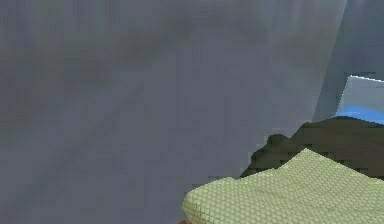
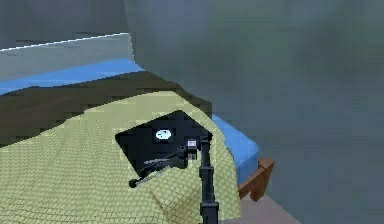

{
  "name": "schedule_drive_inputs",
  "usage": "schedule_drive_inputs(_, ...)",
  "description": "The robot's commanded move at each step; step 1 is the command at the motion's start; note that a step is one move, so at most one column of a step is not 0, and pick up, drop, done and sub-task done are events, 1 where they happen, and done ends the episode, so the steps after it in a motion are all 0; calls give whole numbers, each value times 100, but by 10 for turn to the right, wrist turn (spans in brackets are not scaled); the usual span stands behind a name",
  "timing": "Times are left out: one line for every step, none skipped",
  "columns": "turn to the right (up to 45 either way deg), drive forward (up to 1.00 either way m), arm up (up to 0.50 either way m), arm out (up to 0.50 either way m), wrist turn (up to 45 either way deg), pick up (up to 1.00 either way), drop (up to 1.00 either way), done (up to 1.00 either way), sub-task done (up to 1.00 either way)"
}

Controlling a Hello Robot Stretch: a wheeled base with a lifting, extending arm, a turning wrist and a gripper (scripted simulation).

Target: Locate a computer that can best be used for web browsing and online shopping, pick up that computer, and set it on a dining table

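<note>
A flat black computer, lid down, lies on the yellow-green blanket of a bed in the arm side view. The dark arm bar rises from the bottom edge to the computer's near right corner. The gripper reaches leftward along the computer's near edge, its thin fingers ending over the blanket. With the computer resting on the bed right at the gripper, I cannot tell whether it holds anything.
The bed has a blue sheet, a dark cover, a pale headboard and a wooden frame corner. Grey wall stands behind it. In the forward view, the bed's blanket corner fills the lower right before a grey wall.
</note>
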Motion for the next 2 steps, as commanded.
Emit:
schedule_drive_inputs(0, 0, 38, 0, 0, 0, 0, 0, 0)
schedule_drive_inputs(0, 0, 0, 0, -450, 0, 0, 0, 0)
